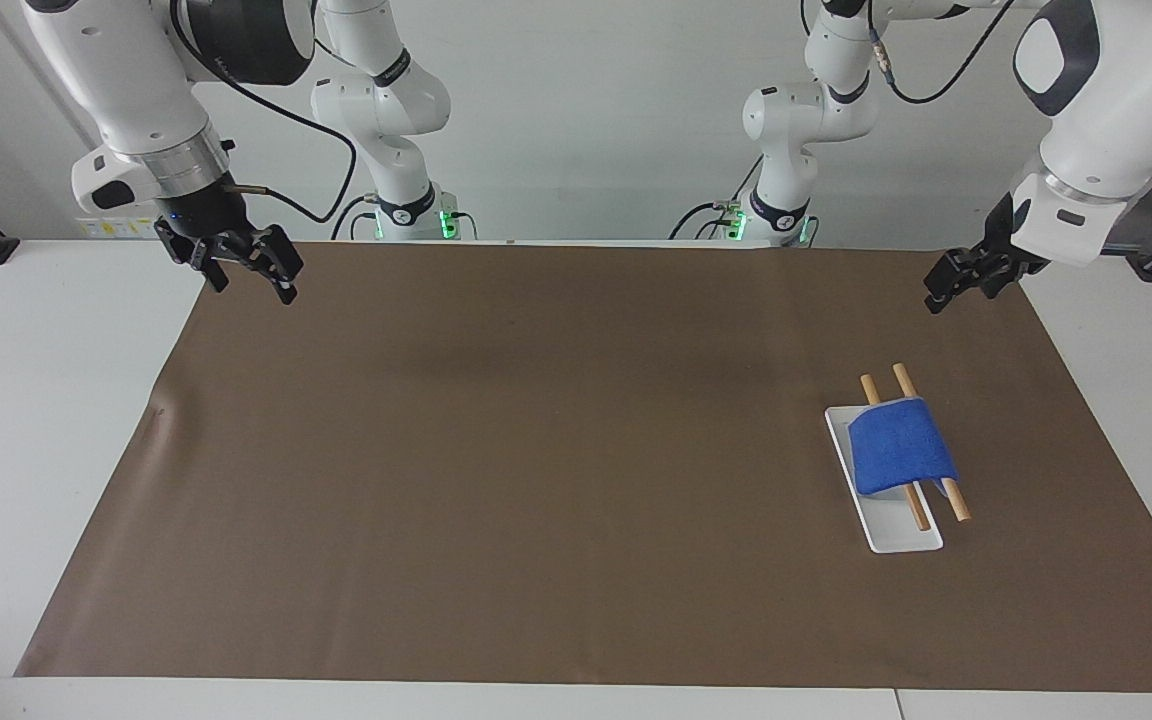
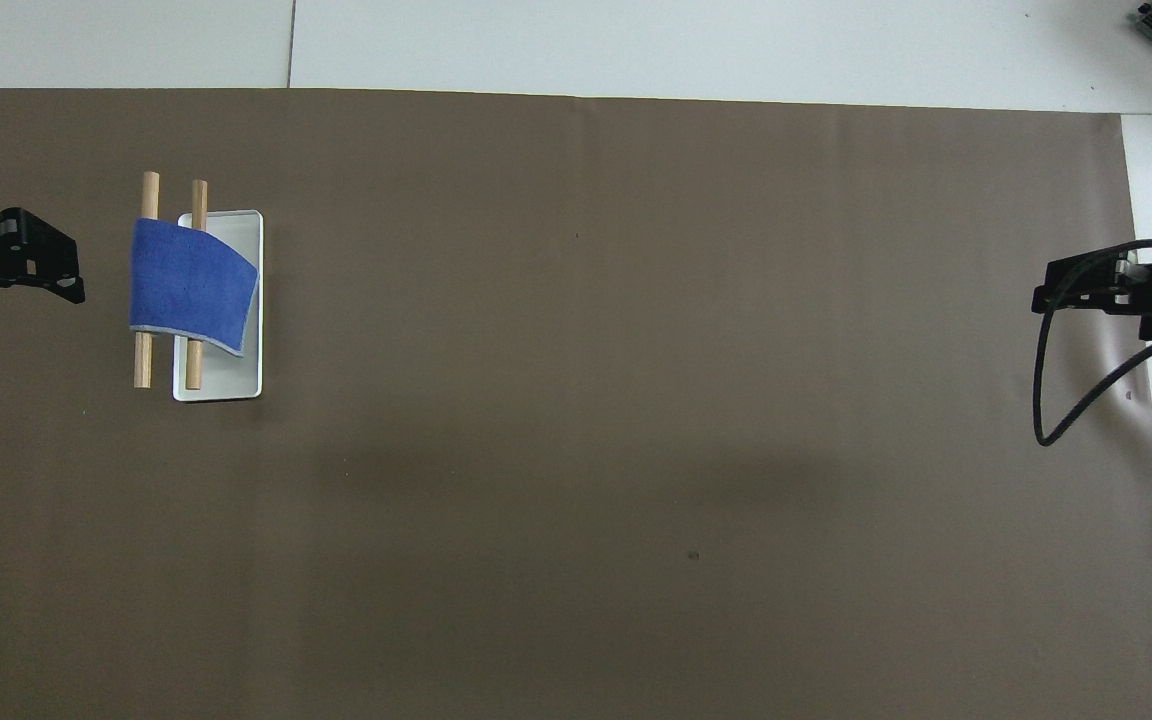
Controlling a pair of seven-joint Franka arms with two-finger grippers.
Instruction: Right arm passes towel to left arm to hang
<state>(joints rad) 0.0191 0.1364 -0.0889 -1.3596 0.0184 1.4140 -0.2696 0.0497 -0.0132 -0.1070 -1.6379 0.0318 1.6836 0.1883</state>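
Blue terry towel (image 1: 901, 445) drapes over two round wooden dowels (image 1: 936, 480), one on a flat white rectangular tray (image 1: 886, 535) and one beside it, toward the left arm's end of the brown paper-covered surface (image 1: 536, 450). Left hand (image 1: 958, 280) hangs empty, fingers spread. Right hand (image 1: 246, 265) waits empty, fingers apart, over the sheet's corner.

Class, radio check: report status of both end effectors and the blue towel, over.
Left end effector open, empty, raised over the brown mat's edge. Right end effector open, empty, waiting. Bright-blue terry towel draped over two wooden dowels, one on white tray, one beside it. Nothing obstructing.
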